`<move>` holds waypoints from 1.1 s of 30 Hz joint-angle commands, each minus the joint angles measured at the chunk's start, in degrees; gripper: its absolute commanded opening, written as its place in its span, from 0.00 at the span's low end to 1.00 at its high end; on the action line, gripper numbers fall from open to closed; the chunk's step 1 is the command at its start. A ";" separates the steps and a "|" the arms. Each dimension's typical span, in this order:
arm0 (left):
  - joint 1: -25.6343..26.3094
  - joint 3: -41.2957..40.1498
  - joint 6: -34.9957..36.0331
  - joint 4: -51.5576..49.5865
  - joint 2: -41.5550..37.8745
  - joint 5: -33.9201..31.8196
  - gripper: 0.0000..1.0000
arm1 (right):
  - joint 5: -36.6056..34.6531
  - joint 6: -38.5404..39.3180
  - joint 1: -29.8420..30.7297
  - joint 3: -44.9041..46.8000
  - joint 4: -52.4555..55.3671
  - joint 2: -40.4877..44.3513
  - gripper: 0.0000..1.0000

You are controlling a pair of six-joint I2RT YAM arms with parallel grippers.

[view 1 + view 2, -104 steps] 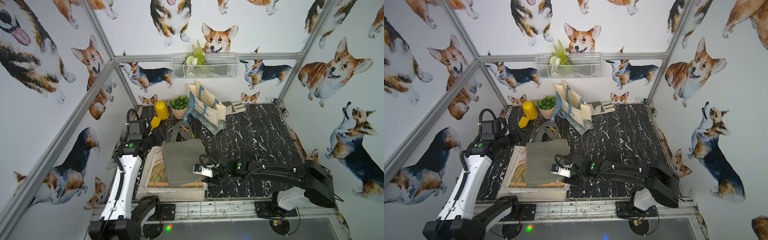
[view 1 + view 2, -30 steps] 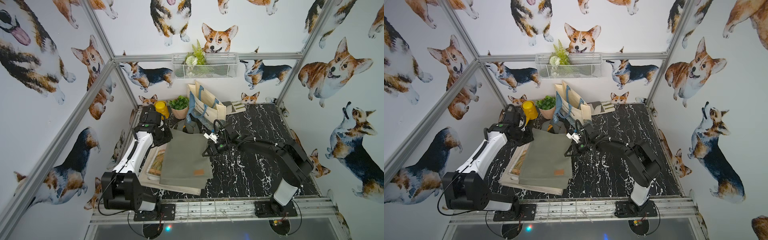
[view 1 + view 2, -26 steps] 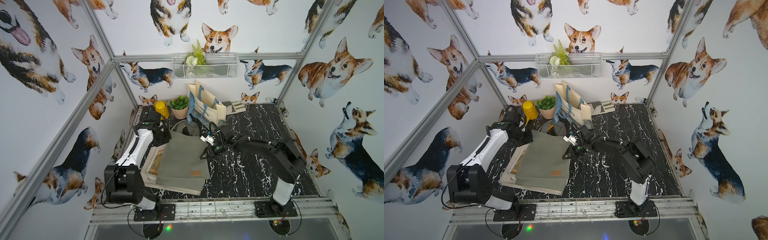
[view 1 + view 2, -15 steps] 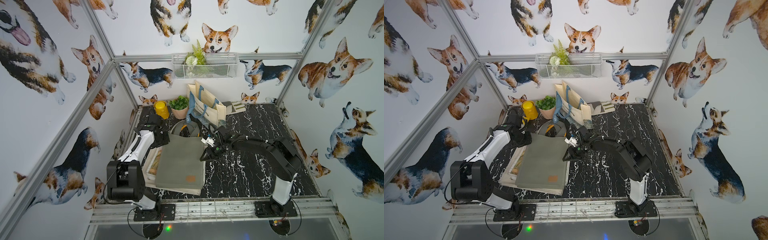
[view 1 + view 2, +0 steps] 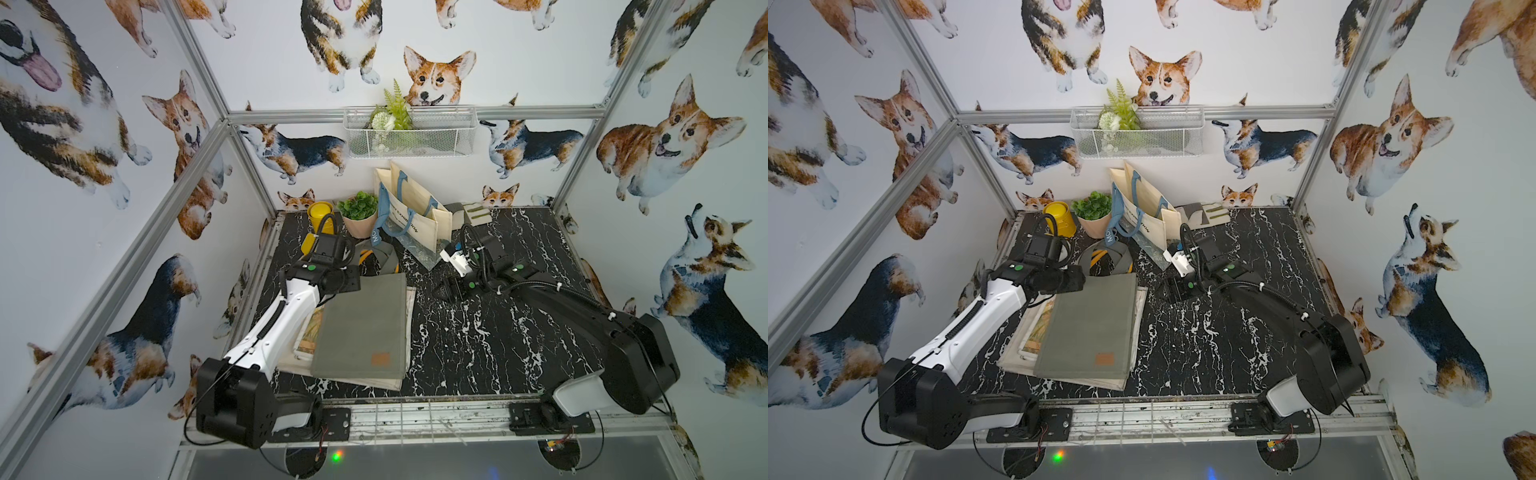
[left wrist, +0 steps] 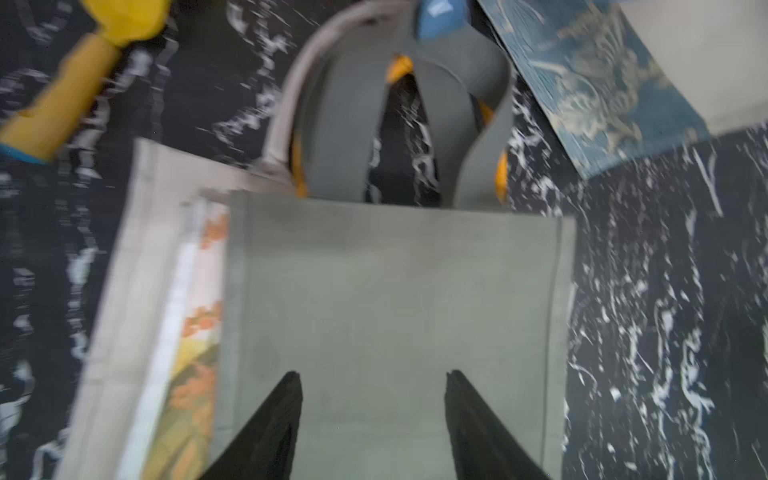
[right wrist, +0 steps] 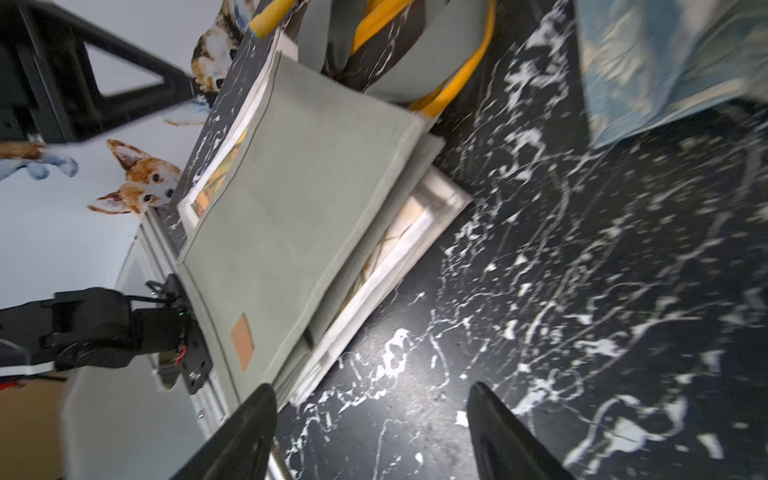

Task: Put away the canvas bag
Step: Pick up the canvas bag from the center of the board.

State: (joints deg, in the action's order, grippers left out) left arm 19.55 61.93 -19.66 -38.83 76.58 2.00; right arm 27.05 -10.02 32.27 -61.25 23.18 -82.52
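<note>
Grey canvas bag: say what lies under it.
A stack of flat bags lies under the grey canvas bag; cream edges and orange print show. Their middles and number are covered.

- The grey-green flat canvas tote bag (image 5: 361, 328) (image 5: 1090, 328) (image 6: 395, 291) (image 7: 291, 220) is a plain rectangle of cloth, folded flat and closed.
- In both top views it lies face up on a stack of cream and printed bags (image 5: 306, 336), toward 8 o'clock on the black marbled bench (image 5: 478, 332).
- Its long sides run roughly from 12 to 6 o'clock.
- Two grey webbing handles (image 5: 386, 257) (image 6: 349, 124) loop out from its 12 o'clock edge onto the bench.
- A small orange-brown square patch (image 5: 381, 359) (image 7: 242, 340) sits near its 5 o'clock corner.
</note>
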 commanded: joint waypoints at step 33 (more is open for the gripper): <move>11.44 -11.90 20.08 31.02 -18.05 0.02 0.74 | -14.40 17.83 -7.31 -9.85 -46.54 -28.26 1.00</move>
State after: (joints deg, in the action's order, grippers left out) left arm 31.53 50.83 -4.82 -14.72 61.47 5.39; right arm 13.04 5.48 25.04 -70.15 -14.37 -108.31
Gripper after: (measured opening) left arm 0.740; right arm 0.996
